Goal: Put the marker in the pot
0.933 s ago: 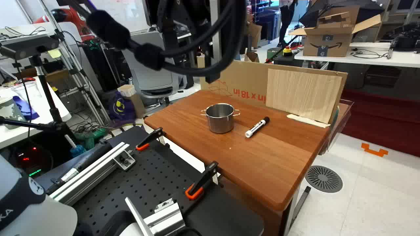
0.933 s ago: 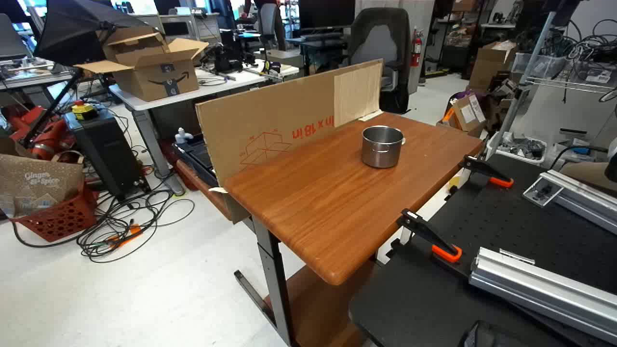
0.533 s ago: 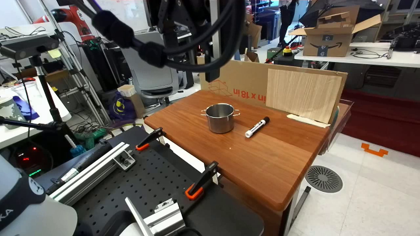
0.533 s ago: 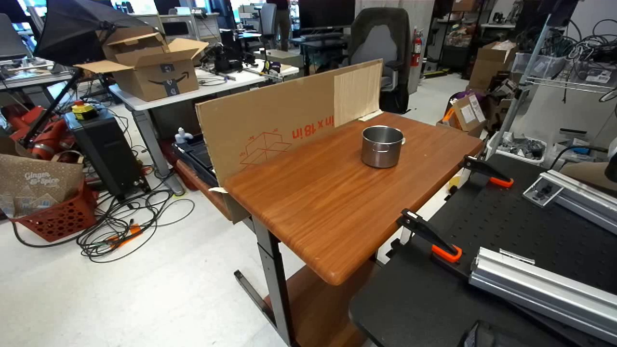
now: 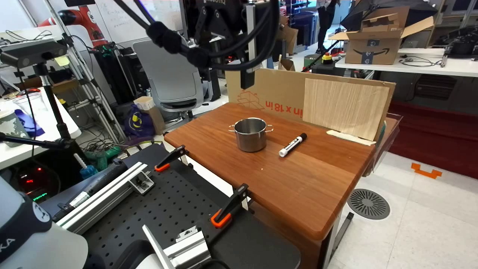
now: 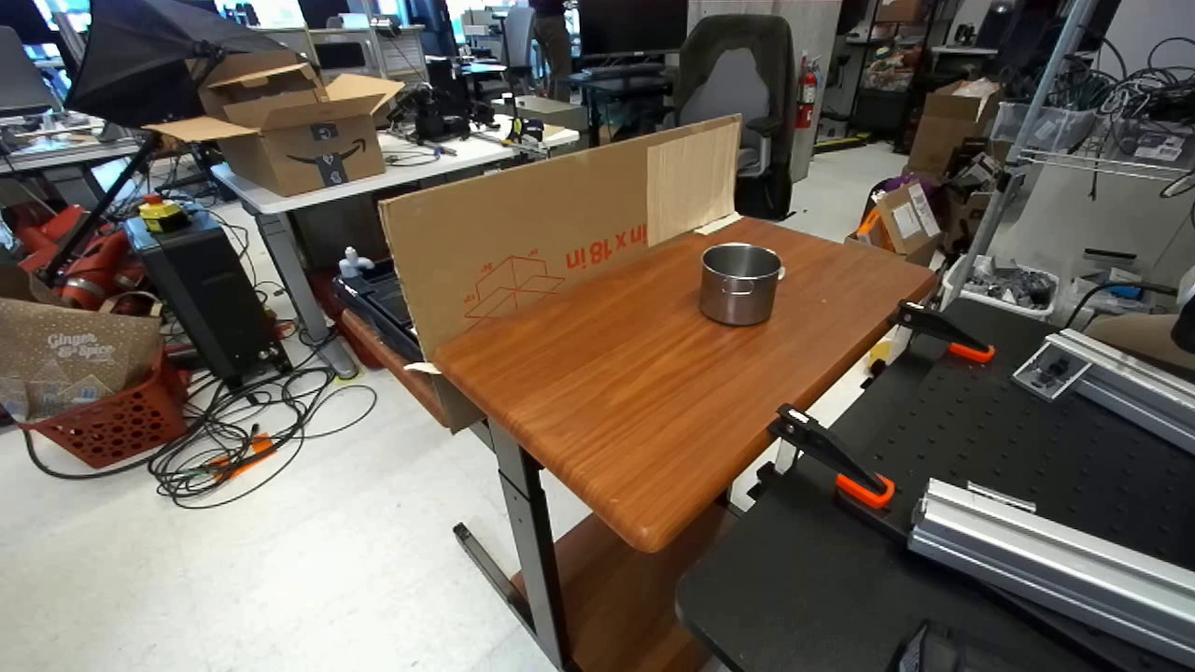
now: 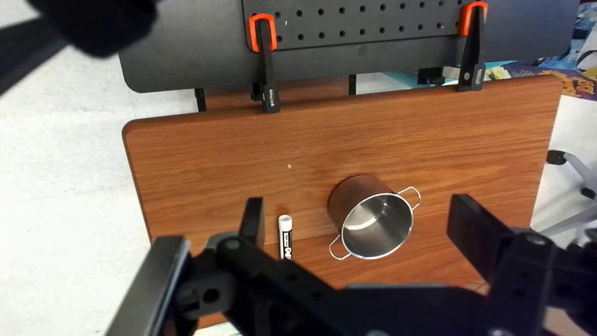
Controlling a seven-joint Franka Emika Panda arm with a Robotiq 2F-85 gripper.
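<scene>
Gripper is hanging above wooden table, jaws are standing wide apart, marker is lying near silver pot

Both exterior views: off opposite corners of the worktop edge with the clamps, whole top framed, angled down toward the cardboard. Wrist view: overhead, steep, tighter. All three share the clamped edge (both corners).

Along 1 long edge of the table we see a cardboard sheet; at the table's opposite edge, 2 clamps. Beside the table we find a round floor grate and, well apart from the table, a red basket.
</scene>
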